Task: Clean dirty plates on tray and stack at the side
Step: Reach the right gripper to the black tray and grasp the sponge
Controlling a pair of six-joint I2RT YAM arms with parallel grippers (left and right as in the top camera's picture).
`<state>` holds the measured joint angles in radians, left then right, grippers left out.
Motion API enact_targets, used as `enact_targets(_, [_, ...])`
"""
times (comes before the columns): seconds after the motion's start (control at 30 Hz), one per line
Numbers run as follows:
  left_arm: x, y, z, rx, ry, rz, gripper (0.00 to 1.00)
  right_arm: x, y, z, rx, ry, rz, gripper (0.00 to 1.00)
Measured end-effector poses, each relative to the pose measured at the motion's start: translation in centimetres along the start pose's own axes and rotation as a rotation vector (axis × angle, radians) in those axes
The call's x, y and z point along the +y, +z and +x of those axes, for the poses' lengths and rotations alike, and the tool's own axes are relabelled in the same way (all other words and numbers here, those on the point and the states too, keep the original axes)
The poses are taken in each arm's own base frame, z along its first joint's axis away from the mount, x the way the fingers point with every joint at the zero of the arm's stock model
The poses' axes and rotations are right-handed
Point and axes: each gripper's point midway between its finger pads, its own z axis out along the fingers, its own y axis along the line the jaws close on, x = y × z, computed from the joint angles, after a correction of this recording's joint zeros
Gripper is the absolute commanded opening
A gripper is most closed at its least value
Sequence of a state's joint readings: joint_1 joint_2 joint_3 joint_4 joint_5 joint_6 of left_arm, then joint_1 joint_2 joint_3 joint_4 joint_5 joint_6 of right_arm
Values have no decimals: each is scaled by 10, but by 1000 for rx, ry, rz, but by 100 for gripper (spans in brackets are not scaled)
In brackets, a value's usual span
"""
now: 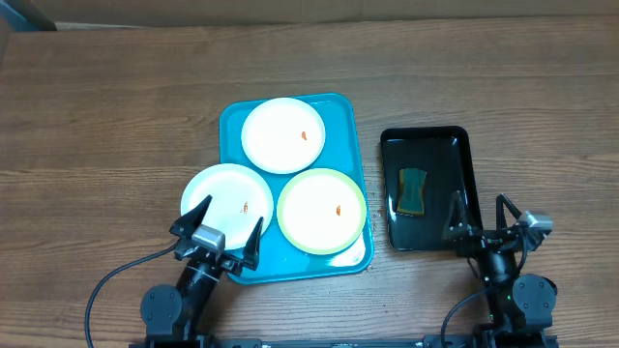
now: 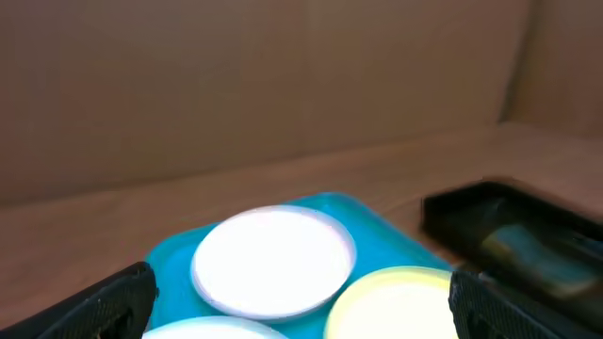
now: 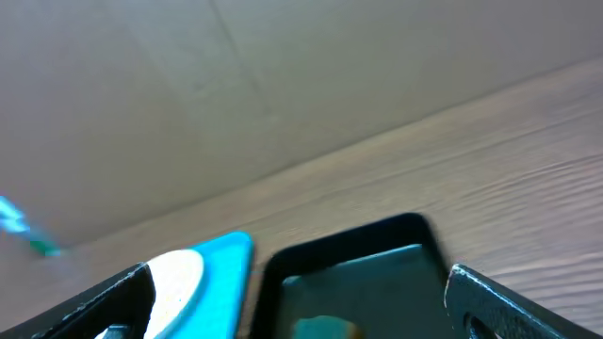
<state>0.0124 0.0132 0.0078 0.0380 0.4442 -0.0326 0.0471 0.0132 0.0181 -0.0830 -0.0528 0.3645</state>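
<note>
The turquoise tray (image 1: 340, 121) holds three plates. One white plate (image 1: 282, 135) lies at the back, a second white plate (image 1: 226, 198) hangs over the tray's left edge, and a yellow-green plate (image 1: 322, 210) lies front right. Each carries a small orange smear. My left gripper (image 1: 228, 228) stands open over the near edge of the left white plate, holding nothing. Its wrist view shows the back white plate (image 2: 273, 259) and the yellow-green plate (image 2: 400, 301) between the fingers. My right gripper (image 1: 481, 217) stands open and empty at the black tray's near right corner.
A glossy black tray (image 1: 427, 188) right of the turquoise one holds a green and yellow sponge (image 1: 413, 190). The right wrist view shows its rim (image 3: 349, 245) and the turquoise tray's corner (image 3: 226, 273). A brown cardboard wall closes off the far side of the wooden table.
</note>
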Motion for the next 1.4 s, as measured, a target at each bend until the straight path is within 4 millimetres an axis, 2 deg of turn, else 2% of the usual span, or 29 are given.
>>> enact_targets(0.13, [-19,-3,-33,-125,-40,106,100,26,-2,0,23,72,-143,100])
enact_targets(0.23, [-26,-7,-51,-164,-66,149,100,39,-6,17,124,109,-218,100])
enact_targets(0.3, [-31,-12,-72,-191,-60,164,100,45,-11,20,176,124,-237,100])
enact_targets(0.33, [-34,-16,-86,-205,-50,171,100,51,-14,15,188,123,-248,100])
enact_targets(0.4, [-40,-25,-113,-223,-35,174,100,67,-23,-10,172,104,-280,100])
enact_targets(0.5, [-45,-39,-154,-186,-30,151,100,103,-48,-75,121,33,-332,100])
enact_targets(0.53, [-46,-43,-165,-154,-38,137,100,110,-53,-88,113,27,-338,100])
enact_targets(0.6, [-45,-48,-180,-87,-58,104,100,125,-65,-115,140,12,-338,100])
enact_targets(0.67, [-41,-50,-187,8,-95,64,100,134,-69,-130,201,14,-314,100])
enact_targets(0.77, [-32,-48,-185,150,-156,6,100,132,-63,-126,376,55,-238,100])
enact_targets(0.87, [-21,-38,-173,283,-208,-36,100,125,-44,-114,539,97,-163,100])
enact_targets(0.93, [-15,-29,-158,362,-240,-51,100,119,-23,-103,628,121,-120,100])
enact_targets(1.07, [-7,-20,-121,536,-315,-74,100,104,6,-77,755,159,-57,100])
enact_targets(1.17, [-6,-22,-96,660,-368,-85,100,93,18,-55,848,183,-11,100])
enact_targets(1.3, [-7,-24,-76,762,-421,-94,100,70,33,-22,981,200,94,100])
enact_targets(1.33, [-7,-24,-74,774,-428,-95,100,61,38,-13,1010,198,133,98])
enact_targets(1.4, [-7,-21,-69,798,-449,-91,100,46,45,4,1062,192,197,86])
